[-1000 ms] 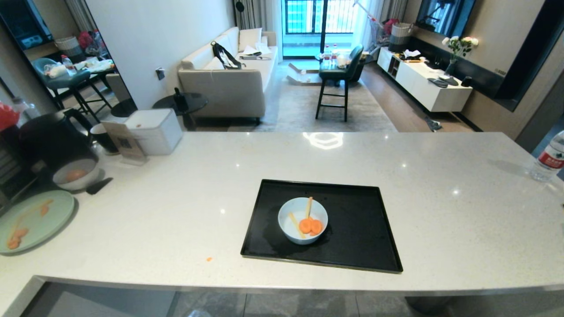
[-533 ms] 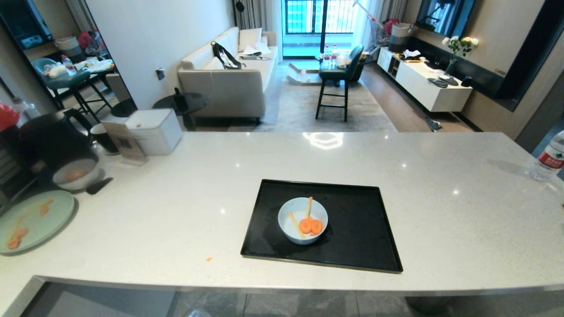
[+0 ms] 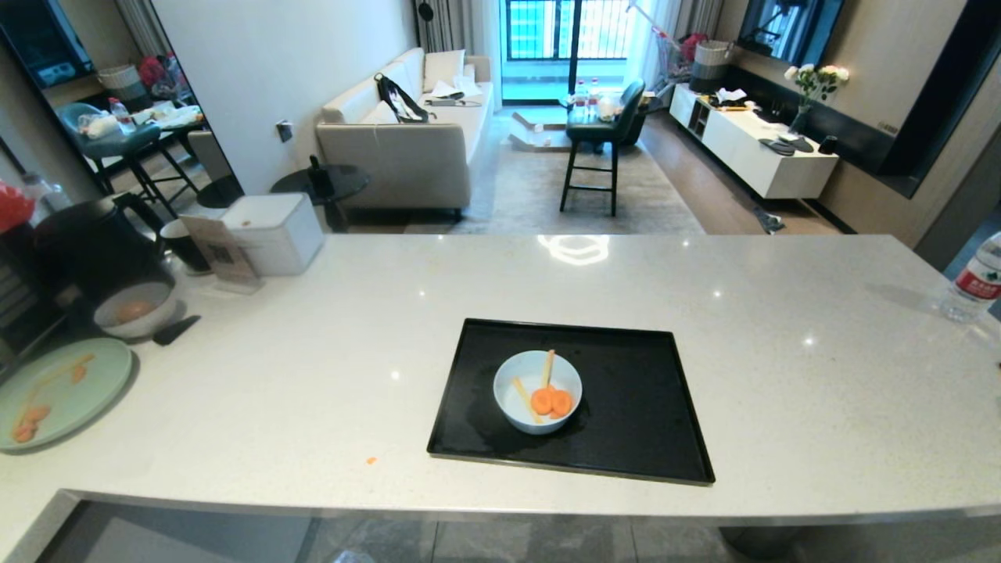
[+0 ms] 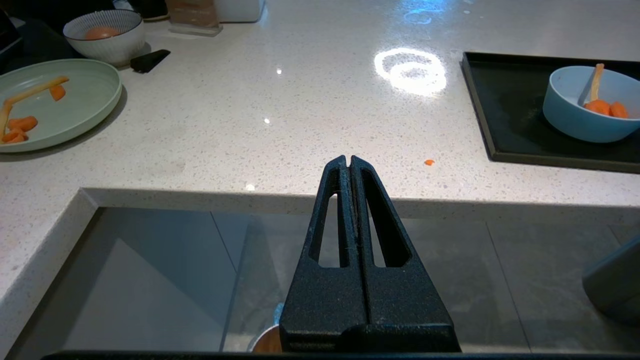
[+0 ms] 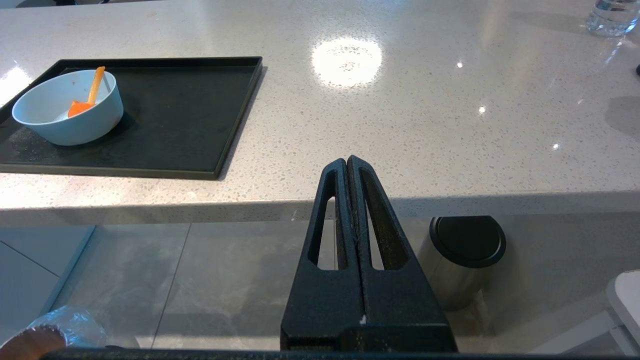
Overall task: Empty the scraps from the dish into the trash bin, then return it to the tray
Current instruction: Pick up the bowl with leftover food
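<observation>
Nothing moved, dish [image 3: 537, 391] unchanged (tray [image 3: 626, 407])

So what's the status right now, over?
Both grippers, left and right, shut, empty, higher than the counter. Dish on tray, scraps inside. Nothing blocking it.

We get bright daylight from the balcony door [image 3: 565, 39], ring-shaped glare on the countertop [image 3: 579, 249], sharp focus, wide-angle bending at the head view's edges.
</observation>
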You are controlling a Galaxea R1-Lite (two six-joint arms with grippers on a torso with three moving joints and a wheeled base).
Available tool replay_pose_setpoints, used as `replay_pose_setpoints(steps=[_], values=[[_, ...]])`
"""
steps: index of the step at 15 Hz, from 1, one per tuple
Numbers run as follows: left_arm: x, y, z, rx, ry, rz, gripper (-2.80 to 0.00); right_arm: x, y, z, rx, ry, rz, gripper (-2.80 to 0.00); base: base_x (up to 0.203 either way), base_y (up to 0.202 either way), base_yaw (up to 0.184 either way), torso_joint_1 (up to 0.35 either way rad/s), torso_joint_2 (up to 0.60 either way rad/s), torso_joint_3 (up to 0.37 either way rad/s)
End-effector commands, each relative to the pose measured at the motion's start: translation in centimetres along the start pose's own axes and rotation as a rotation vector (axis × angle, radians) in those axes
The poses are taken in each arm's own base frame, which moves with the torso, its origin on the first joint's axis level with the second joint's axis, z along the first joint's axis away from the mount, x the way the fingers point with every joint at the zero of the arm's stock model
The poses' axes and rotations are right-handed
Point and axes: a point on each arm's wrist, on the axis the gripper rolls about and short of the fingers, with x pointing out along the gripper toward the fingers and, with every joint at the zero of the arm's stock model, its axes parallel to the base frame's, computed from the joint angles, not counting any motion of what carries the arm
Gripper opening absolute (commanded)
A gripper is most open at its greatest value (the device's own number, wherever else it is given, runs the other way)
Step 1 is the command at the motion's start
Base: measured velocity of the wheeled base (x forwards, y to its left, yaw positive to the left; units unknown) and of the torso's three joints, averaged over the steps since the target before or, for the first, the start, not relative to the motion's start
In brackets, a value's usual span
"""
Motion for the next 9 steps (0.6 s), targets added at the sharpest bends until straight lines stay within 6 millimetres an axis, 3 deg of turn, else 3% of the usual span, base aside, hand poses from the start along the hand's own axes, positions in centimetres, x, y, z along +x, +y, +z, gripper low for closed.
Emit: replay_pose_setpoints(steps=[1, 9], values=[[0.00, 0.00, 0.01, -0.001, -0.001, -0.001, -2.80, -0.01, 0.00, 0.01, 0.001, -0.001, 0.000, -2.80, 0.000, 0.000, 0.000, 0.000, 0.00, 0.000], [0.00, -0.01, 0.01, 0.002, -0.001, -0.002, -2.80, 0.01, 0.00, -0.03, 0.001, 0.001, 0.000, -2.80, 0.000, 0.000, 0.000, 0.000, 0.00, 0.000]])
